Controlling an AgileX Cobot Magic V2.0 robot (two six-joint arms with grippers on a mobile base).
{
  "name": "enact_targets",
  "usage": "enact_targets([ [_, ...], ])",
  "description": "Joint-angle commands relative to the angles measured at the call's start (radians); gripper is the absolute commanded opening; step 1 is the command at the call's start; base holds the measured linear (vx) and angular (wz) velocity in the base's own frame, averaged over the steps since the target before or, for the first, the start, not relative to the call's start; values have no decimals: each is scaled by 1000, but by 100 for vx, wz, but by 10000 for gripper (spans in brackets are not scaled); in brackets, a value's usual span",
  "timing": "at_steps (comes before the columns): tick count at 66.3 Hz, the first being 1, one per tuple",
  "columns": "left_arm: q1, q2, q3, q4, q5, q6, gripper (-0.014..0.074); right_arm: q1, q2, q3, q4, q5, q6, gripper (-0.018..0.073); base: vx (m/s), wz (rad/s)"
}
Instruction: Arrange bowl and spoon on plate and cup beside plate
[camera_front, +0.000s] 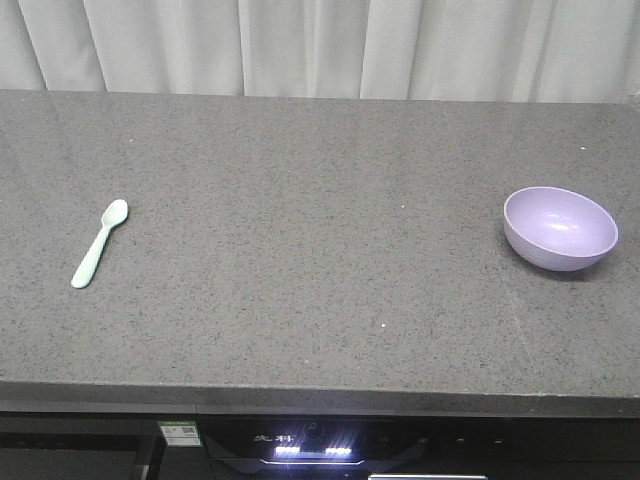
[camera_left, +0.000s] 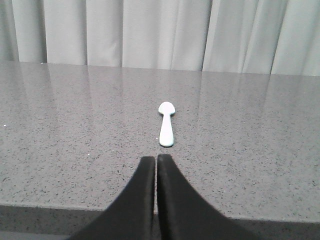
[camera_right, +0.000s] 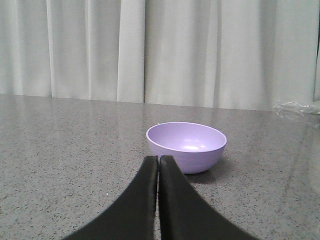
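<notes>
A lavender bowl (camera_front: 560, 228) stands upright at the right of the grey counter. In the right wrist view the bowl (camera_right: 186, 146) is just beyond my right gripper (camera_right: 159, 158), which is shut with nothing in it. A mint-green spoon (camera_front: 99, 243) lies flat at the left of the counter, scoop pointing away. Seen from the left wrist, the spoon (camera_left: 166, 124) lies a short way ahead of my left gripper (camera_left: 156, 158), shut and empty, with its handle end toward the tips. The plate and the cup are out of view. Neither gripper shows in the front view.
The grey speckled counter (camera_front: 320, 260) runs to a white curtain (camera_front: 320, 45) at the back. Its front edge (camera_front: 320, 395) drops to a dark appliance with lit lights (camera_front: 312, 450). Crumpled clear plastic (camera_right: 297, 106) lies at the far right.
</notes>
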Motion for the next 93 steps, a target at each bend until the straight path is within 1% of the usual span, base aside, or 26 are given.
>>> enact_targets([
  [1,0,-14,26,-8,-70,-9,-6,-5,-10,8,-7,-74,-4,-3,3,0],
  [93,0,-14,26,-8,-70,-9,-6,-5,-10,8,-7,-74,-4,-3,2,0],
])
